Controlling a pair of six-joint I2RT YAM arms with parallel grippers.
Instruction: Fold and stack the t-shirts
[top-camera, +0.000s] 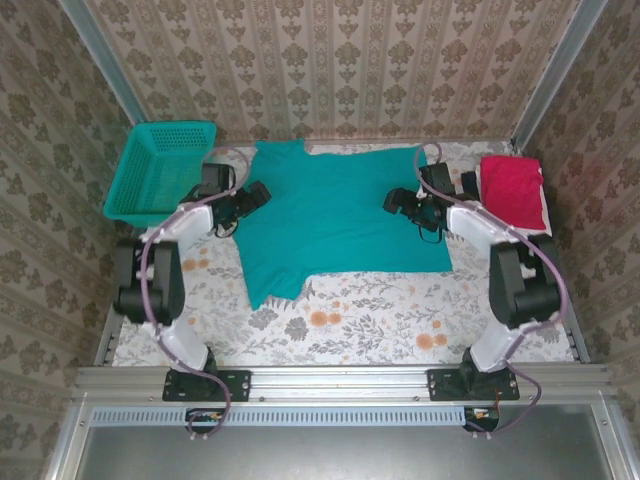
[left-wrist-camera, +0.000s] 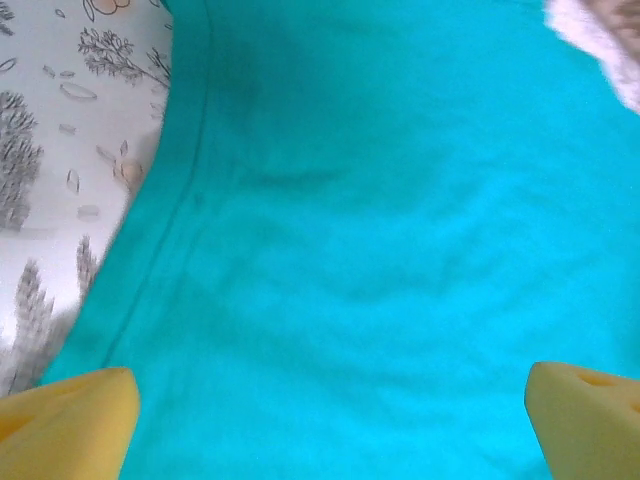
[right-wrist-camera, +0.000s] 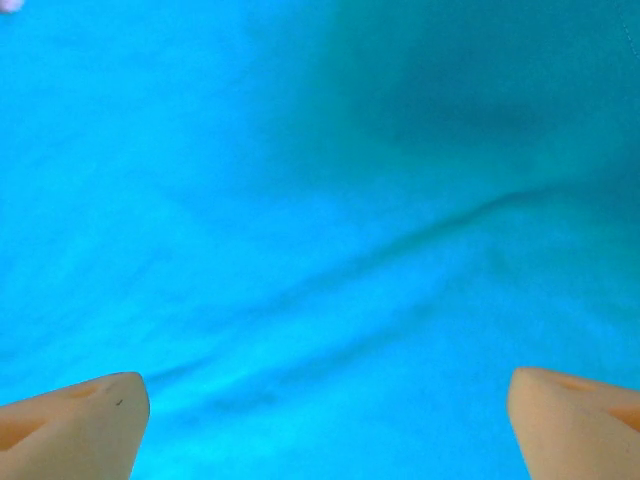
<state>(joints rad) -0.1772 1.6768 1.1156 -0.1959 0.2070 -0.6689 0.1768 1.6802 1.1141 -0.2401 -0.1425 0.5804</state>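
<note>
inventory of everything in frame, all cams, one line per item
teal-green cloth t-shirt: one, teal, spread flat mid-table
folded red cloth t-shirt: one, red, far right corner
teal plastic mesh basket: one, teal, far left corner
floral tablecloth: one, white with grey and orange flowers, covering the table
patterned wallpaper: beige, on the walls around the table
left arm: one, black and white, near left; jaws open over the teal shirt's left edge
right arm: one, black and white, near right; jaws open over the teal shirt's right side
</note>
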